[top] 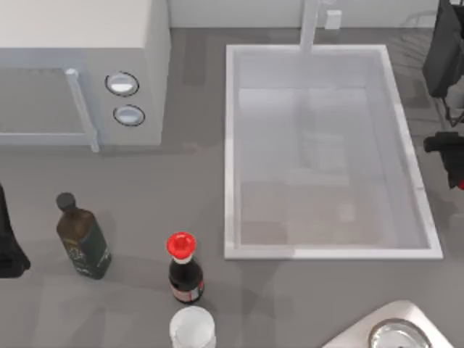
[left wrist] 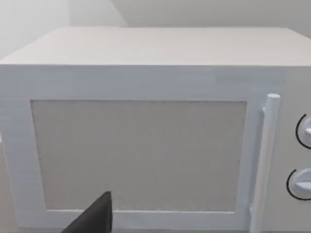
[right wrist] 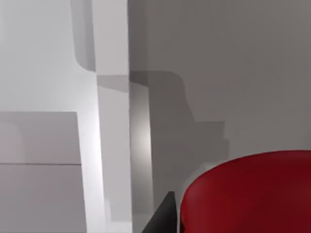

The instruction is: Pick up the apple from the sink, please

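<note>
The apple (right wrist: pixel 248 194) is a glossy red round shape close up in the right wrist view, beside a dark finger (right wrist: pixel 163 216). In the top view only a red sliver of the apple (top: pixel 461 185) peeks in at the right border, under my right gripper (top: pixel 455 170), which is shut on it just outside the sink's right rim. The sink (top: pixel 333 252) is a large white basin with a faucet (top: pixel 310 25), and nothing lies in it. Its rim (right wrist: pixel 114 145) runs past the apple in the right wrist view. My left gripper (top: pixel 9 250) is parked at the table's left edge.
A white microwave (top: pixel 80 65) stands at the back left, facing the left wrist camera (left wrist: pixel 146 145). A dark green bottle (top: pixel 83 239), a red-capped dark bottle (top: pixel 183 268) and a white cup (top: pixel 193 328) stand front left. A steel bowl (top: pixel 396 336) sits front right.
</note>
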Available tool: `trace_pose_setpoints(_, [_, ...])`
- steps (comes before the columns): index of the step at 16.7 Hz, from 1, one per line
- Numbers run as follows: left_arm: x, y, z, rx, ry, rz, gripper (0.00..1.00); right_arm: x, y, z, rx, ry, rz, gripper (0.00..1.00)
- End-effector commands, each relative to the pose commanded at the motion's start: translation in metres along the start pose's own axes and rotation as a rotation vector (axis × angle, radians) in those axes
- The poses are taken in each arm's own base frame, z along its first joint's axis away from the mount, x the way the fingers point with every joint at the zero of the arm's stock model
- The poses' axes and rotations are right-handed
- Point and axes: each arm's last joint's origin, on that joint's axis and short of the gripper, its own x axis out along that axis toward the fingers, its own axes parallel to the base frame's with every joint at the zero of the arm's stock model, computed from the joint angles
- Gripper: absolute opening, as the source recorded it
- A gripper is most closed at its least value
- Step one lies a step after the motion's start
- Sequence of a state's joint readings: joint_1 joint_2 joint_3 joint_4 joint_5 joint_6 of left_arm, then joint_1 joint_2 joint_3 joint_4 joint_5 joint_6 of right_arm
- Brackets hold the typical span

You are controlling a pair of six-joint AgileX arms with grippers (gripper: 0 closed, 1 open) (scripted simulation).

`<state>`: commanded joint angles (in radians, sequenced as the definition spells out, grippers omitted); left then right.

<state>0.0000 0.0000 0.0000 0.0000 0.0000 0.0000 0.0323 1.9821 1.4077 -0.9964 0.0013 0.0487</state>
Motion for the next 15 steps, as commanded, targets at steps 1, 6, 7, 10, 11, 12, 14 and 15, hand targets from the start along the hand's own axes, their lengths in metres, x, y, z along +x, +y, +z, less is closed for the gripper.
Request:
trace_pose_setpoints(1, [0.0, 0.0, 0.0, 0.0, 0.0, 0.0, 1.0, 0.0, 0.0, 0.0, 0.0, 0.0, 0.0, 0.38])
trace_pose_setpoints(6, [0.0, 0.0, 0.0, 0.0, 0.0, 0.0, 1.0, 0.0, 0.0, 0.0, 0.0, 0.0, 0.0, 0.75])
trace_pose_setpoints(7, [0.0, 0.0, 0.0, 0.0, 0.0, 0.0, 1.0, 0.0, 0.0, 0.0, 0.0, 0.0, 0.0, 0.83])
trace_pose_setpoints(10, [0.0, 0.0, 0.0, 0.0, 0.0, 0.0, 1.0, 0.0, 0.0, 0.0, 0.0, 0.0, 0.0, 1.0])
trace_pose_setpoints(11, [0.0, 0.0, 0.0, 0.0, 0.0, 0.0, 1.0, 0.0, 0.0, 0.0, 0.0, 0.0, 0.0, 1.0])
trace_pose_setpoints(12, [0.0, 0.0, 0.0, 0.0, 0.0, 0.0, 1.0, 0.0, 0.0, 0.0, 0.0, 0.0, 0.0, 1.0])
trace_pose_setpoints(14, [0.0, 0.0, 0.0, 0.0, 0.0, 0.0, 1.0, 0.0, 0.0, 0.0, 0.0, 0.0, 0.0, 1.0])
trace_pose_setpoints(15, [0.0, 0.0, 0.0, 0.0, 0.0, 0.0, 1.0, 0.0, 0.0, 0.0, 0.0, 0.0, 0.0, 1.0])
